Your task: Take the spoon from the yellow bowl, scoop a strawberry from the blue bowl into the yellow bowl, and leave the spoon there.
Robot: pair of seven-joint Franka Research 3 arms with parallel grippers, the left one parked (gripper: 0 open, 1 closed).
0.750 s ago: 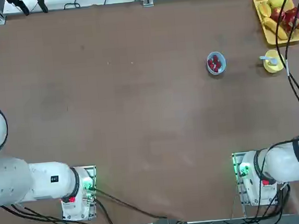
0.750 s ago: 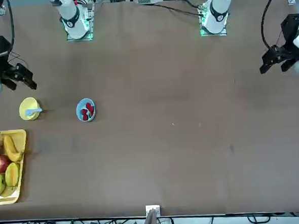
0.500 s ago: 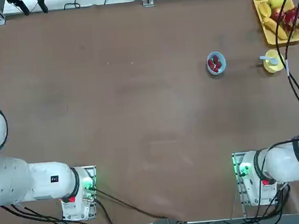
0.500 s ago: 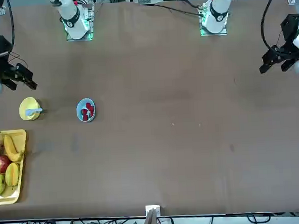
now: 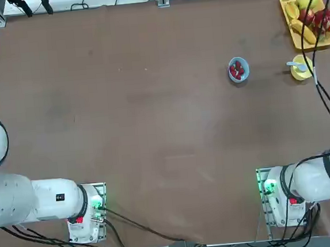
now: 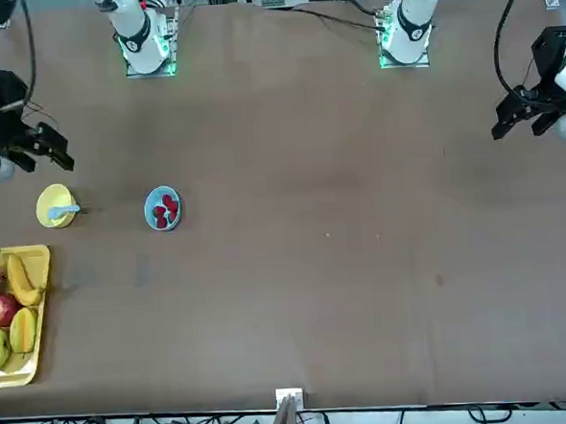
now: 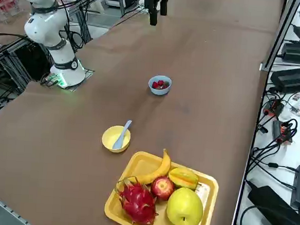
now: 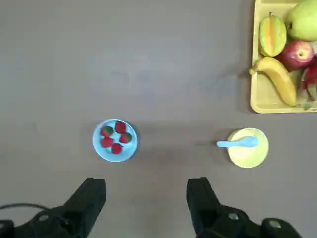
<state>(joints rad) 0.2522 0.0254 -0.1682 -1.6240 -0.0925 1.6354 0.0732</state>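
1. Light is even and diffuse from overhead; the brown counter [image 5: 153, 119] shows no glare.
2. Shadows are soft and faint: a dim smudge lies beside the yellow bowl [image 8: 247, 148] in the wrist view.
3. Green lamps glow at the arm bases.
4. The end effector [image 8: 146, 201] fingers look slightly soft, being close to the lens.

On the worktop [image 5: 154, 130], seen from overhead, the strawberry bowl [image 5: 238, 69] sits at about two o'clock from centre. At three o'clock of it, well apart, is the second bowl [image 5: 302, 69], with the spoon [image 5: 295, 64] lying in it, handle poking over the rim toward nine o'clock. The fruit tray [image 5: 308, 18] lies near, at twelve o'clock of that bowl.
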